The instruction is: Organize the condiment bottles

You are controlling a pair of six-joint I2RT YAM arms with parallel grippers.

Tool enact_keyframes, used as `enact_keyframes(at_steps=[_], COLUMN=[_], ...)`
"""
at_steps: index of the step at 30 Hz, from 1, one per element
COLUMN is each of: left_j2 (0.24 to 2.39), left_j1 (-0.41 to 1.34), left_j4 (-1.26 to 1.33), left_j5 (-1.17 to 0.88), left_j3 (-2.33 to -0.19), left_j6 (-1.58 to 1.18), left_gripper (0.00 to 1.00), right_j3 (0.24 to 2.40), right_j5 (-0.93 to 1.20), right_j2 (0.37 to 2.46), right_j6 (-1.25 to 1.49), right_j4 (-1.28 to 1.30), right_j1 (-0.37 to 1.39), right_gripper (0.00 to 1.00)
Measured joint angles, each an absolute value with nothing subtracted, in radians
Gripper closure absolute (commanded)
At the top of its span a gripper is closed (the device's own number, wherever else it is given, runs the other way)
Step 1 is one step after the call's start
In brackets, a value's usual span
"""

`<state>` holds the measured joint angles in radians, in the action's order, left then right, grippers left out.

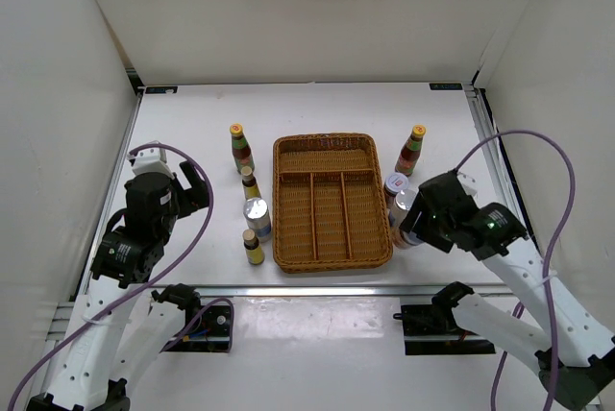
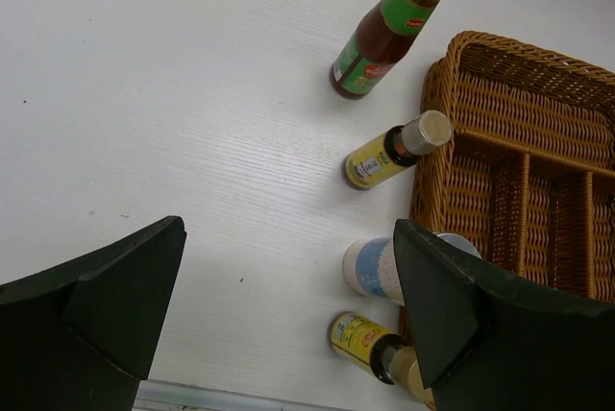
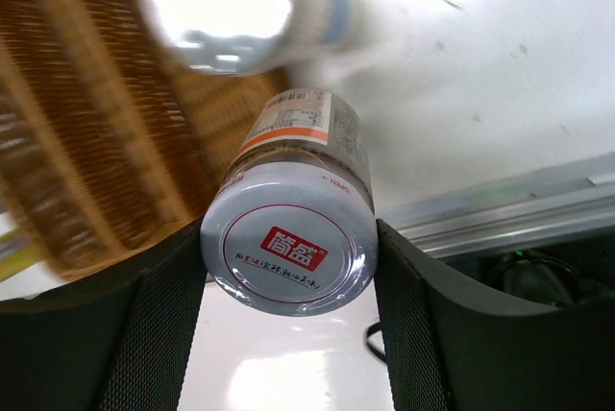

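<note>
White desk (image 1: pixel 192 113), white walls around, a wicker tray (image 1: pixel 332 140) in the middle with several compartments.

Right jaws clenched on a silver-lidded jar (image 3: pixel 288 248), the lid pressed between both fingers (image 3: pixel 154 334), just beside the right edge of the tray. Lifted off the desk, no longer standing on it. Close behind, a second jar (image 1: pixel 396 184), blurred in the wrist view. Farther back, a sauce bottle (image 1: pixel 412 149) with yellow cap, upright. Perhaps one more jar under the right arm; hidden, so not sure.

Left jaws released, spread wide, with nothing between, hovering over bare desk at the left of the tray, apart from every bottle. Further out, a row along the left edge of the tray, from far to near: the other sauce bottle (image 2: pixel 384 32), a small brown bottle (image 2: pixel 389 154), a third jar (image 2: pixel 370 267), then the last small brown bottle (image 2: pixel 370 342). All upright, all just beside the tray, none inside.

No container in any compartment so far. By judgement, only the very beginning of the task: one jar in grasp but not yet placed. Left to do: this jar and every other container into the tray, probably like with like.
</note>
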<state>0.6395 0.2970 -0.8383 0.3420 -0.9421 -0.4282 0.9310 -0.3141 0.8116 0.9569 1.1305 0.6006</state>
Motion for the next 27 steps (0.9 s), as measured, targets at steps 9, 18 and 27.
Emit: enact_keyframes(at_steps=[9,18,27], left_j2=[0.641,0.653,0.672], left_j1=[0.297,0.297,0.297], left_j4=[-0.838,-0.838,-0.838], left_j5=[0.345,0.349,0.348], left_j3=[-0.942,-0.942,-0.942], left_j6=[-0.428,-0.428,-0.428], left_gripper=[0.0,0.0,0.0], right_j3=[1.05,1.029,0.921], right_j5=[-0.322,-0.396,-0.472], right_j2=[0.92,1.142,1.187], right_j6=[0.95,1.001,1.082], right_j4=[1.079,0.983,0.914], right_j1=[0.722,0.917,0.938], right_gripper=[0.99,0.99,0.99])
